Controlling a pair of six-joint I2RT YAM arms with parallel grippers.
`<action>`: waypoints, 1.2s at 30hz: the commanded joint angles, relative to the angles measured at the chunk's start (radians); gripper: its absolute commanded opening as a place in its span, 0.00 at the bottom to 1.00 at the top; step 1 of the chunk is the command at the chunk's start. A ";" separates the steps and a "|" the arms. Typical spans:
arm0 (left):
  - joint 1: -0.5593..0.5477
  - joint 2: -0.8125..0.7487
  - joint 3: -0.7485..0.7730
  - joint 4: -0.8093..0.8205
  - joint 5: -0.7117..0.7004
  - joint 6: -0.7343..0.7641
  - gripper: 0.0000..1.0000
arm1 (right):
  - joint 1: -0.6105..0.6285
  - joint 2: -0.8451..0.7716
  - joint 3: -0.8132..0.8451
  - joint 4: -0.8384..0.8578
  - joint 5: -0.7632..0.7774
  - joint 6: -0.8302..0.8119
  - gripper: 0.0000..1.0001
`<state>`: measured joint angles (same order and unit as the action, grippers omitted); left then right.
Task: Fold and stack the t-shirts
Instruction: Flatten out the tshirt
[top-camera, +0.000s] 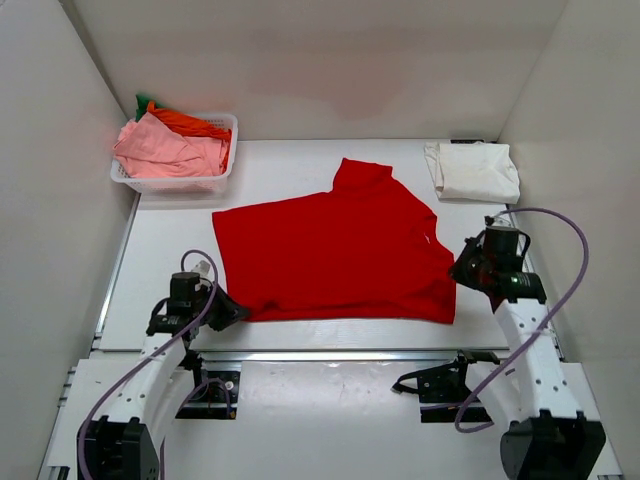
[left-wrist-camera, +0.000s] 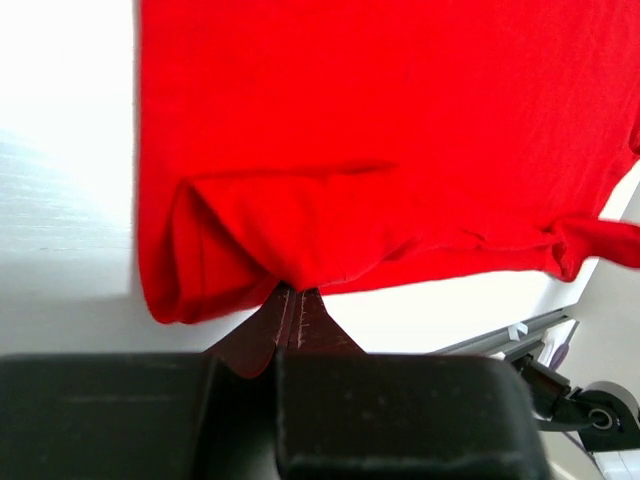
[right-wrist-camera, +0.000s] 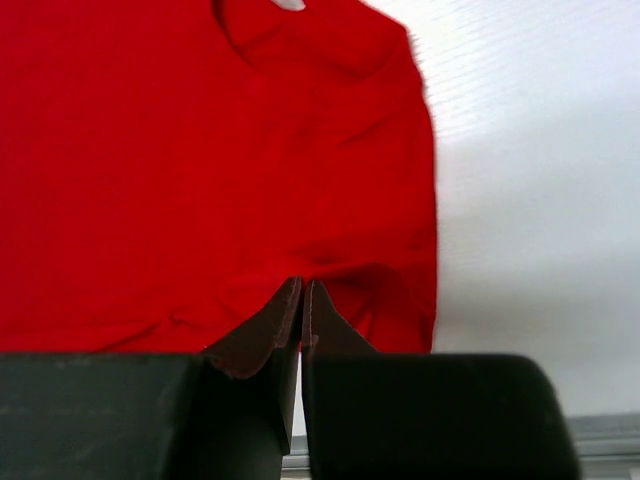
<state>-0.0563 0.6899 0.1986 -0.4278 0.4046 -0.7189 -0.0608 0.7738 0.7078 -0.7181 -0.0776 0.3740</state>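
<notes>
The left gripper (left-wrist-camera: 297, 297) has its two fingers pressed together on the low left corner of the red t-shirt (top-camera: 335, 250), and the cloth bunches up there. The right gripper (right-wrist-camera: 302, 292) is squeezed tight at the low right corner and seems to pinch the cloth too. The red t-shirt lies spread in the middle of the table (top-camera: 290, 165). A folded cream-white t-shirt (top-camera: 475, 170) sits at the upper right. A pink t-shirt (top-camera: 165, 152), an orange t-shirt (top-camera: 190, 122) and a green t-shirt (top-camera: 143, 102) lie in the white basket (top-camera: 229, 121) at the upper left.

A white plastic lattice basket (top-camera: 175, 184) is set at the far left corner of the flat white desk (top-camera: 170, 232), which is enclosed by plain white walls (top-camera: 300, 60).
</notes>
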 joint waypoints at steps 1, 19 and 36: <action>-0.011 0.002 0.091 -0.028 0.017 0.019 0.00 | 0.022 0.083 0.045 0.107 -0.030 -0.053 0.00; -0.143 -0.202 0.219 -0.374 -0.112 -0.083 0.00 | 0.055 0.269 0.153 0.230 -0.085 -0.119 0.00; -0.186 -0.541 0.168 -0.650 -0.245 -0.336 0.00 | 0.076 0.375 0.255 0.264 -0.151 -0.158 0.00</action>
<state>-0.2226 0.1658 0.3664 -0.9890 0.2073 -0.9844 0.0128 1.1469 0.9173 -0.5087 -0.2092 0.2344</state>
